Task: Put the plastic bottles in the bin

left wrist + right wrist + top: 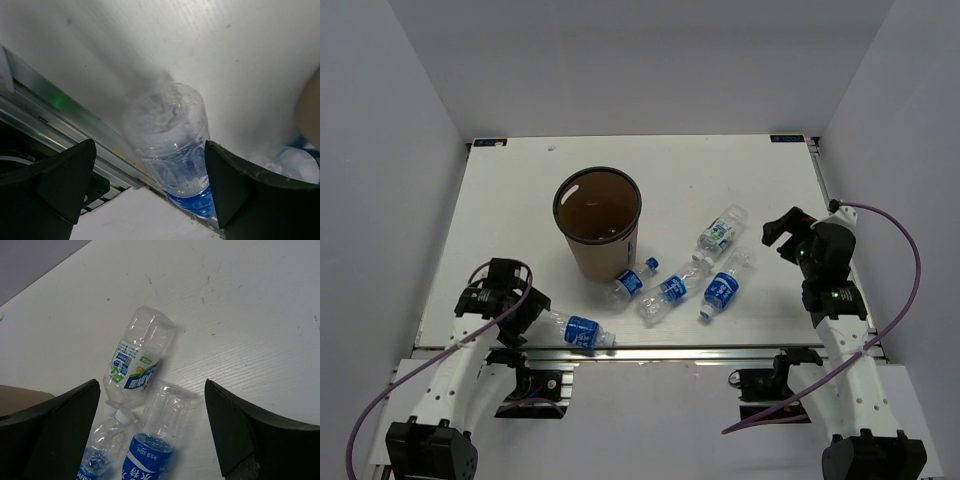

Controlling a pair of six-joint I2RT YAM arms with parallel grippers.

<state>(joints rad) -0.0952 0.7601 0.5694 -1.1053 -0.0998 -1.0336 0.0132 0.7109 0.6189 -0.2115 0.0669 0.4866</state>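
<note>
The bin (pixel 598 222) stands upright, mid-table. Several clear bottles lie on the table. One bottle (pixel 582 331) lies at the front edge; its clear base end (pixel 167 132) sits between the wide-apart fingers of my left gripper (pixel 533 312), which is open around it (pixel 150 145). Two bottles (pixel 632 282) (pixel 665 293) lie by the bin's foot. Another (pixel 722 288) and a bottle with a white-green label (pixel 720 232) lie further right. My right gripper (pixel 778 232) is open and empty above the table, to the right of the white-green bottle (pixel 137 360) and a blue-labelled one (pixel 160 435).
The table's metal front rail (pixel 55 107) runs just below the left gripper's bottle. The bin's brown wall (pixel 20 397) shows at the left of the right wrist view. White walls enclose the table on three sides.
</note>
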